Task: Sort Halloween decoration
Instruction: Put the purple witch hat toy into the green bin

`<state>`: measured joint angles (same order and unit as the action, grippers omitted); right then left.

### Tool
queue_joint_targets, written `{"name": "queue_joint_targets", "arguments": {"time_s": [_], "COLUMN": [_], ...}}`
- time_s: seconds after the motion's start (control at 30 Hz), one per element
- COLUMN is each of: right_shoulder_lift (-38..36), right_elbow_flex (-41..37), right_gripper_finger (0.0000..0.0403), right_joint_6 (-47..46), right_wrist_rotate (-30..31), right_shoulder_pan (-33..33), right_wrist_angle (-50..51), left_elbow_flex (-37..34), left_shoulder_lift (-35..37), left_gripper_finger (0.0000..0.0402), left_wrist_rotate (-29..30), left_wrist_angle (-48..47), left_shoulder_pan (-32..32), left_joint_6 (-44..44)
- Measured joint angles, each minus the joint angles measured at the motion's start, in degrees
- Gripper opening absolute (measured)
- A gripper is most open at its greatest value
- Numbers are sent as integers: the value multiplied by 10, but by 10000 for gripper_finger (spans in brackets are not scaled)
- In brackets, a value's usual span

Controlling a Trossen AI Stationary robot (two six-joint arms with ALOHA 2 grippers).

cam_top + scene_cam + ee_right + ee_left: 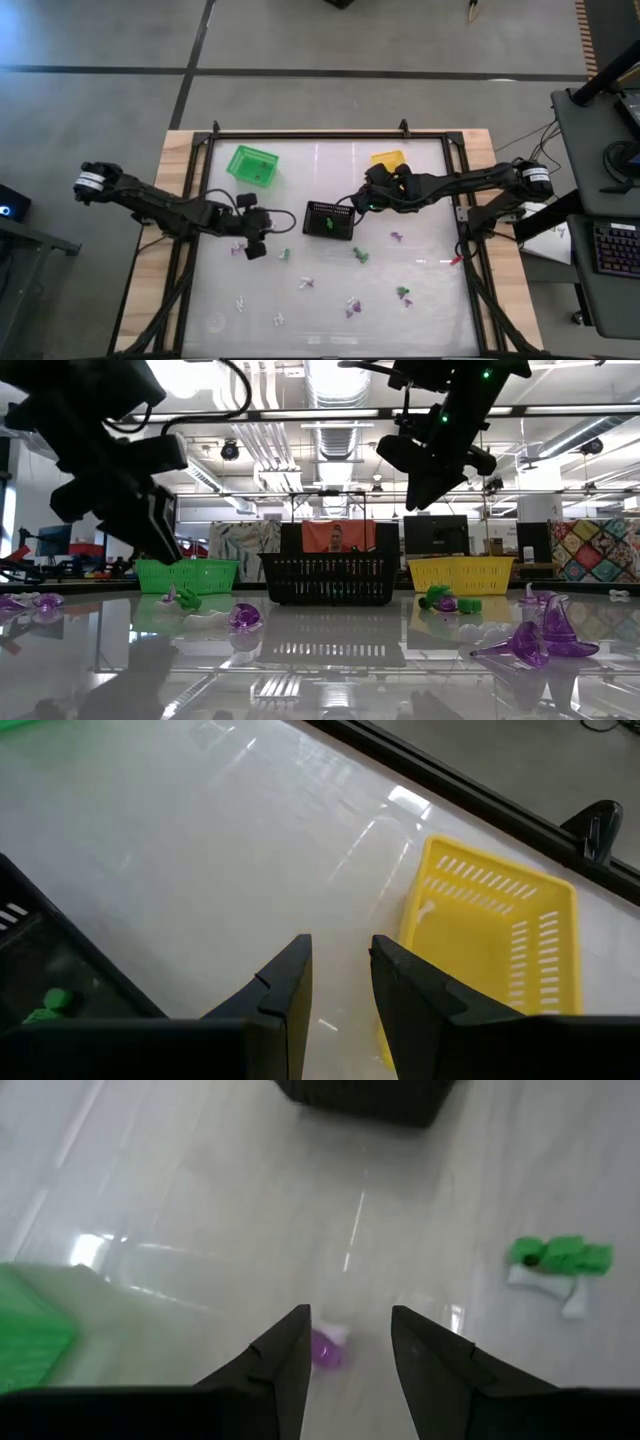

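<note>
The Halloween decoration lies scattered on the white table: small purple, green and white trinkets (352, 305). My left gripper (256, 246) hangs open above the table's left middle. A purple trinket (325, 1348) lies on the table below the gap between its fingers, untouched. A green-and-white trinket (560, 1260) lies farther off. My right gripper (362, 202) is open and empty, raised over the table to the right of the black basket (330, 220). A green piece (50, 1002) lies inside that basket.
A green basket (253, 165) stands at the far left and a yellow basket (388, 158) at the far right, with the black basket between them. More trinkets (545, 640) lie across the near half of the table. A metal frame (462, 215) edges the table.
</note>
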<state>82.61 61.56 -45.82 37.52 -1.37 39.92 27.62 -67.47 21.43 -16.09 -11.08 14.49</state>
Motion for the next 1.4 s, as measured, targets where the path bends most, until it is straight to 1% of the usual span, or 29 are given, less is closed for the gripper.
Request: {"name": "queue_joint_targets", "arguments": {"time_s": [0.1,0.23,0.6,0.63,0.7,0.83,0.87,0.93,1.0,1.07,1.17,1.23,1.3,1.4], "right_shoulder_lift": [0,0,0,0,0,0,0,0,0,0,0,0,0,0], "right_elbow_flex": [0,-1,-1,-1,-1,-1,-1,-1,-1,-1,-1,-1,-1,-1], "right_gripper_finger": [98,98,98,98,98,98,98,98,98,98,98,98,98,98], "right_joint_6": [0,0,0,1,3,6,9,18,23,24,26,32,35,39], "right_wrist_rotate": [0,0,0,0,0,-4,-5,-7,-12,-15,-15,-15,-15,-15], "right_shoulder_pan": [0,0,0,0,0,0,0,0,0,0,0,0,0,0], "right_wrist_angle": [0,0,0,0,0,0,0,0,0,0,0,0,0,-2], "left_elbow_flex": [-13,-14,24,28,38,54,58,69,82,95,118,130,137,138], "left_shoulder_lift": [0,0,1,1,1,1,1,-3,-10,-21,-38,-52,-64,-73], "left_gripper_finger": [123,123,123,123,123,123,123,123,123,123,123,123,123,123], "left_wrist_rotate": [0,1,-2,-14,-64,-223,-250,-265,-253,-224,-172,-126,-81,-37], "left_wrist_angle": [7,11,-9,-8,-8,-4,-3,-1,-1,-6,-47,-83,-104,-107], "left_shoulder_pan": [1,1,0,-1,-3,-26,-42,-81,-124,-164,-210,-227,-231,-218], "left_joint_6": [6,14,20,22,26,63,79,115,147,180,238,261,264,213]}}
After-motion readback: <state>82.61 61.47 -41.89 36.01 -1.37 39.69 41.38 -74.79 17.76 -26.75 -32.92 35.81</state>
